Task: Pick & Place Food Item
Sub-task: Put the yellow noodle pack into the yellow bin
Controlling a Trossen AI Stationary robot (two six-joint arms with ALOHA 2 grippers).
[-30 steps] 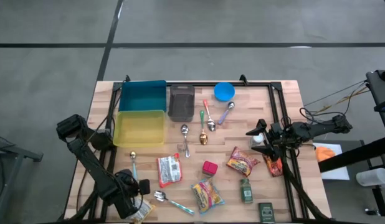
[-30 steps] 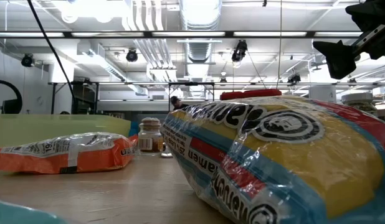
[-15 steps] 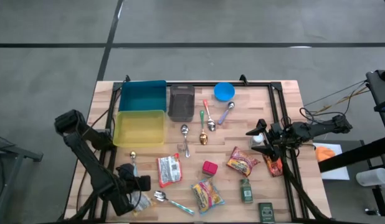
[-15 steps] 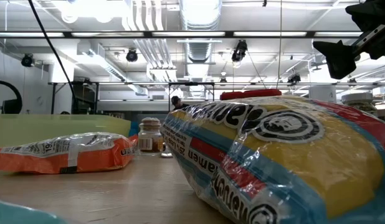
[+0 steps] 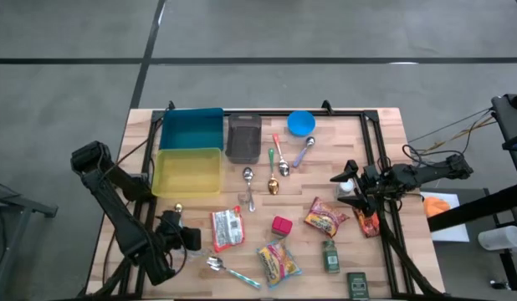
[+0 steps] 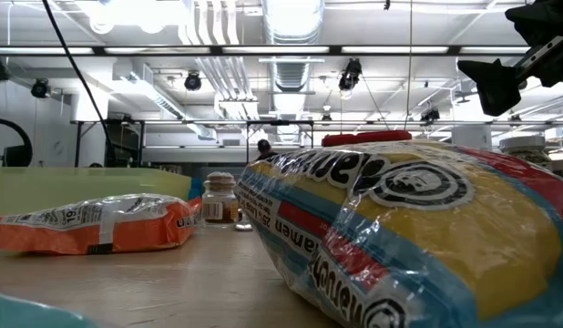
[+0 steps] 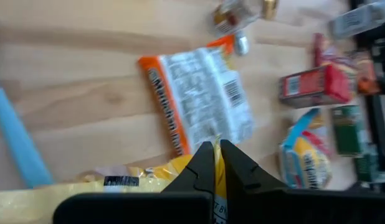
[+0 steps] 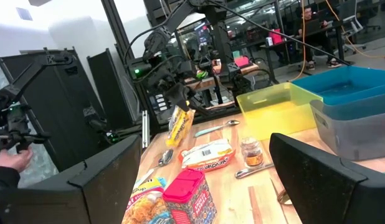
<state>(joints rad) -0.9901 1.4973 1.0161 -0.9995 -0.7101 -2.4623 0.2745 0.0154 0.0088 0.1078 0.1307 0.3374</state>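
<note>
My left gripper (image 5: 188, 242) hovers over the table's near left part, shut on a yellow food packet (image 8: 179, 127). The right wrist view shows that packet hanging below the gripper, clear of the wood. In the left wrist view the shut fingers (image 7: 216, 149) have yellow wrapper (image 7: 174, 169) between and beside them. My right gripper (image 5: 346, 186) waits open at the table's right side, holding nothing. A yellow bin (image 5: 187, 171), a blue bin (image 5: 191, 130) and a grey bin (image 5: 243, 138) stand at the far left. My left gripper pinches the yellow packet between its two fingers at the packet's upper end (image 7: 217, 176). The fingers slant downward from the near left. The packet hangs below them, lifted clear of the table (image 8: 180, 121).
On the wood lie an orange-and-white packet (image 5: 227, 228), a red box (image 5: 281, 226), a ramen packet (image 5: 279, 261), a red snack bag (image 5: 325, 217), a green box (image 5: 330, 257), several spoons (image 5: 275, 171) and a blue bowl (image 5: 301, 123). A blue-handled spoon (image 5: 233, 272) lies close to the left gripper.
My left gripper has risen from the near left corner and moved toward the far edge, rolling its wrist as it went. The yellow packet has come up with it, off the table, and now hangs clear.
</note>
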